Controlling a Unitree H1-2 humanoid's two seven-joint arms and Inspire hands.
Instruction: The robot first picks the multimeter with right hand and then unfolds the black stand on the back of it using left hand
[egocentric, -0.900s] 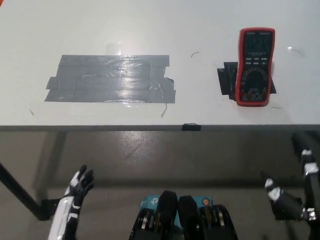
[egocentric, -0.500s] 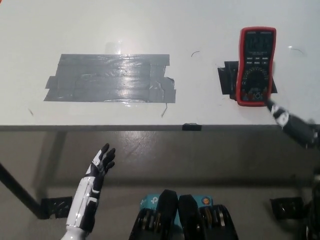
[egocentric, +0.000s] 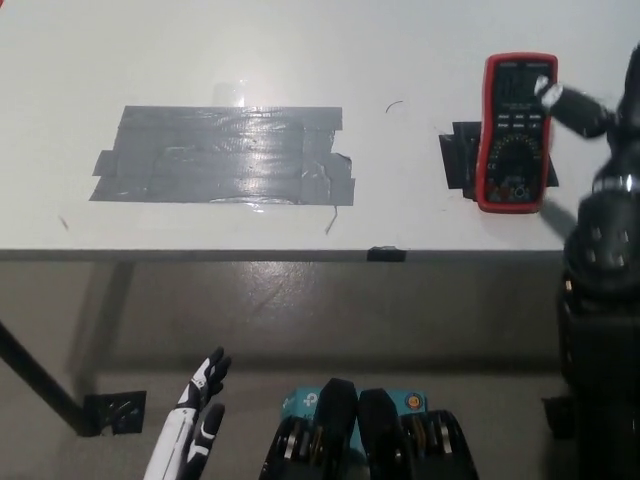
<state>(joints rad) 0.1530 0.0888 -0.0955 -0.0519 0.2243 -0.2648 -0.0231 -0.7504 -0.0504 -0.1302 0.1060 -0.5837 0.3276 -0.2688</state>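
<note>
The multimeter (egocentric: 517, 131) lies face up on the worktop (egocentric: 400, 40), near its right front edge, resting on a patch of black tape (egocentric: 462, 158). My right hand (egocentric: 580, 108) is raised over the meter's upper right corner; I cannot tell whether it touches, nor whether its fingers are apart or together. My left hand (egocentric: 205, 383) hangs low below the worktop edge, fingers spread, holding nothing. A broad patch of grey tape (egocentric: 225, 157) covers the worktop's left middle.
</note>
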